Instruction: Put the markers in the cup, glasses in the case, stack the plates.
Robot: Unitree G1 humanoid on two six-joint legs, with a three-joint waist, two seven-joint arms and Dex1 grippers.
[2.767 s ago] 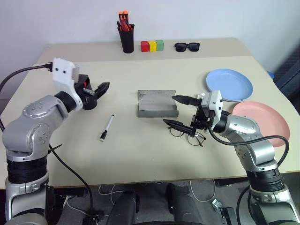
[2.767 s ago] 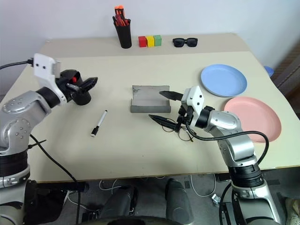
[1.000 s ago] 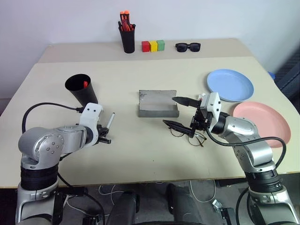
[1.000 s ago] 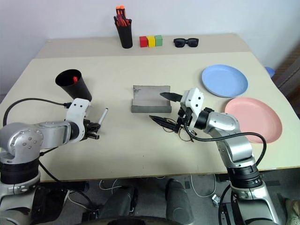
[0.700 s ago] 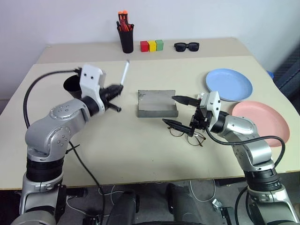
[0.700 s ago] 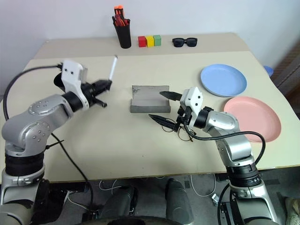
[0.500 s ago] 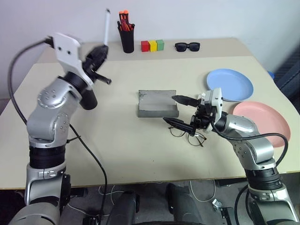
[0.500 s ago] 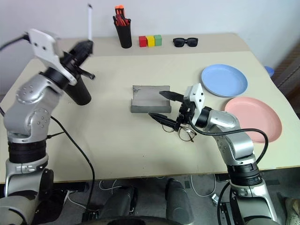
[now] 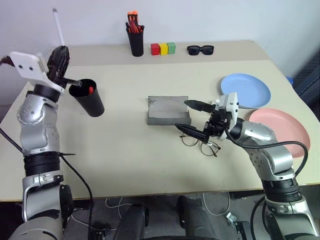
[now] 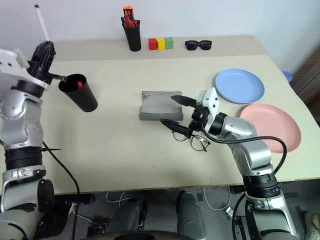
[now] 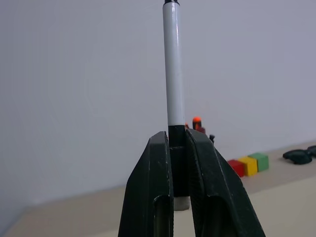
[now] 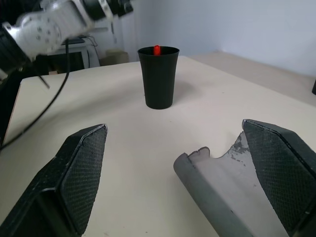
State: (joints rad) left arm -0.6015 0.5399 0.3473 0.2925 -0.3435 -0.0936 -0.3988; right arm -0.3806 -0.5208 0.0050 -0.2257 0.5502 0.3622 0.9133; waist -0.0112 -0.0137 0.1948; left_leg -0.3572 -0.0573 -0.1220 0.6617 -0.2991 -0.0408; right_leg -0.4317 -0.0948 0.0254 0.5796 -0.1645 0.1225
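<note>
White-barrelled and black at both ends, the marker stands nearly upright in my left gripper, whose two black fingers are clamped on its lower black part. That gripper hangs up and to the left of the case, just left of the cup's rim. The black cup stands on the table well to the left of the case, its mouth facing up, with the red end of the other marker showing inside it. Far behind the case, near the table's back edge, are a tall black holder of orange-red pens, three small blocks in red, yellow and green, and black sunglasses. The grey case lies open at the table's middle. Just right of it my right gripper hovers with its jaws wide apart and nothing between them, one finger over the case's right end. The wire glasses rest on the table just to the front right of the case, below that gripper. Further right of the case lie the blue plate and, nearer me, the pink plate, side by side, not stacked.
</note>
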